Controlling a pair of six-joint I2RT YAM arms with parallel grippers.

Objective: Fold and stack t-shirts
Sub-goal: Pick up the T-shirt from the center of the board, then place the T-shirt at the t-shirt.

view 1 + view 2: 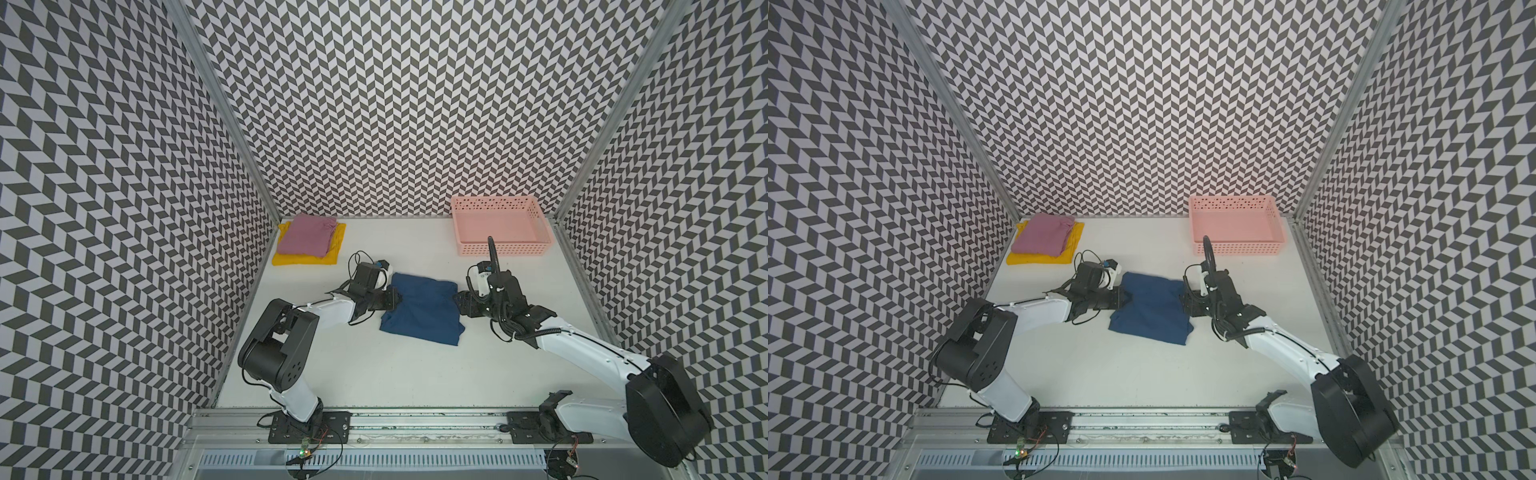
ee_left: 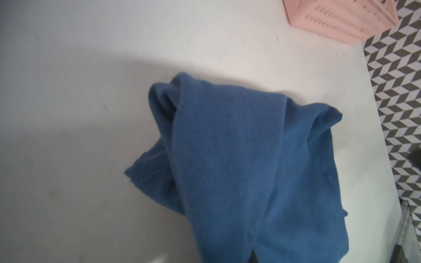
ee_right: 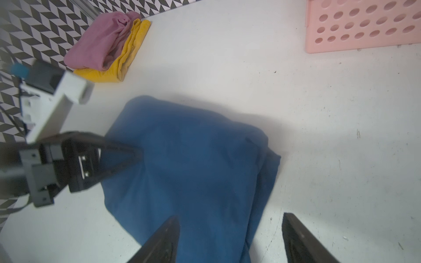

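Bright even light, blurred wrist views

Finding: you are operating in a robotics laboratory test cell, not a home or a shop. Grounds as follows.

Your white counter is boxed on three sides by tall panels printed in a black-and-white chevron pattern. They are joined at the corners by bare aluminium posts.

Your left arm and right arm stand on black plates fixed to an aluminium rail along the near edge. Below it you have loose wiring, a small circuit board with a lit lamp, and a slotted cable duct.

Goods on the counter: a pink basket, a navy t-shirt, and a mauve-pink t-shirt stacked on a yellow t-shirt.
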